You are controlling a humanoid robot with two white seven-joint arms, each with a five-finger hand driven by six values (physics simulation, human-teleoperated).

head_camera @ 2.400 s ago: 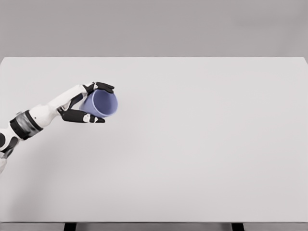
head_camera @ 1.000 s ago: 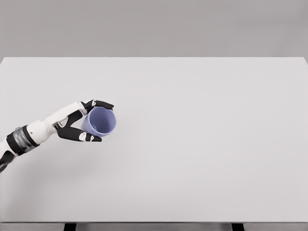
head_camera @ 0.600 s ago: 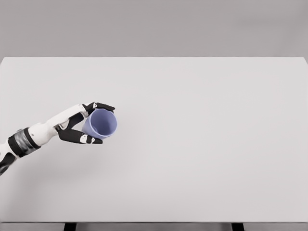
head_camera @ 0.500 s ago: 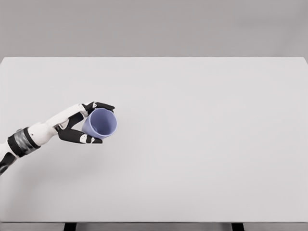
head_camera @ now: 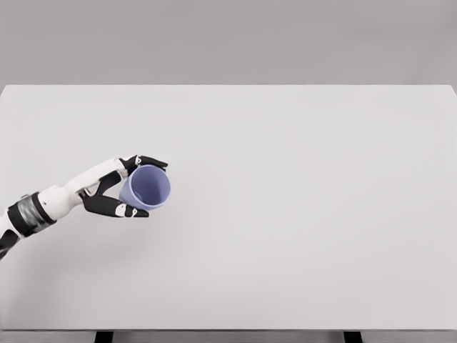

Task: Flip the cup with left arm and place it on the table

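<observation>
One cup (head_camera: 148,189) is under inspection, purple, gripped in my left hand (head_camera: 118,189) over the left part of the table (head_camera: 300,214); my fingers (head_camera: 150,161) wrap its far side and my thumb presses the near side, so the hand is closed on the cup; the mouth faces up and toward the camera, tilted, with the inside wall and base visible; I judge the flip nearly complete, the cup not quite upright; whether its base touches the table I cannot tell, though it sits low and close to the surface; left to do, in my judgement: level it, set it down, release; my right arm is out of sight.
</observation>
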